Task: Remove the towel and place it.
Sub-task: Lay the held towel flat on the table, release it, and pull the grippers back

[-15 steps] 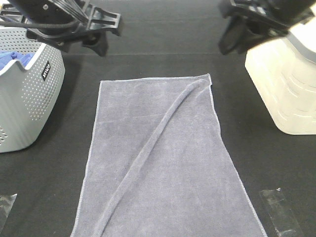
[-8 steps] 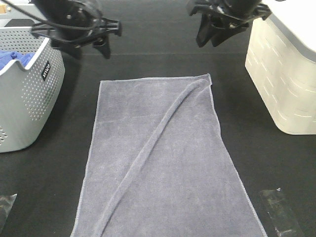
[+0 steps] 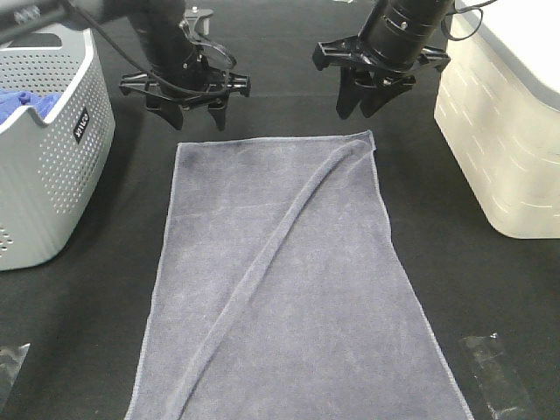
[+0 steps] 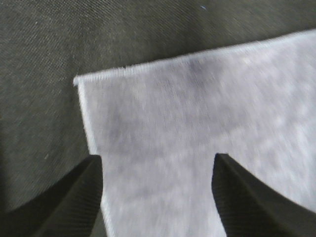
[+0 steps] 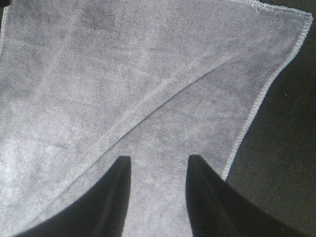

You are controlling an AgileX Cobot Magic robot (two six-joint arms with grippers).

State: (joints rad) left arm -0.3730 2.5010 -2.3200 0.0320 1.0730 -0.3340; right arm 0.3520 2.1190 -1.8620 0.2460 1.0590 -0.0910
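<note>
Slate-grey towel (image 3: 289, 280) spread flat on the black table (image 3: 87, 332), both my grippers poised above its far corners.

My left gripper (image 3: 194, 118) hangs over the far left corner with its jaws spread wide, holding nothing; its wrist view shows the hemmed corner lying beneath them. My right gripper (image 3: 359, 112) hovers over the far right corner, jaws parted more narrowly, likewise empty. A raised fold (image 3: 262, 262) runs diagonally across the towel from that right corner toward the near left edge. A grey perforated basket (image 3: 61, 175) with a blue cloth (image 3: 13, 105) inside stands left of the towel, a cream bin (image 3: 499, 157) right of it, both apart from it.
</note>
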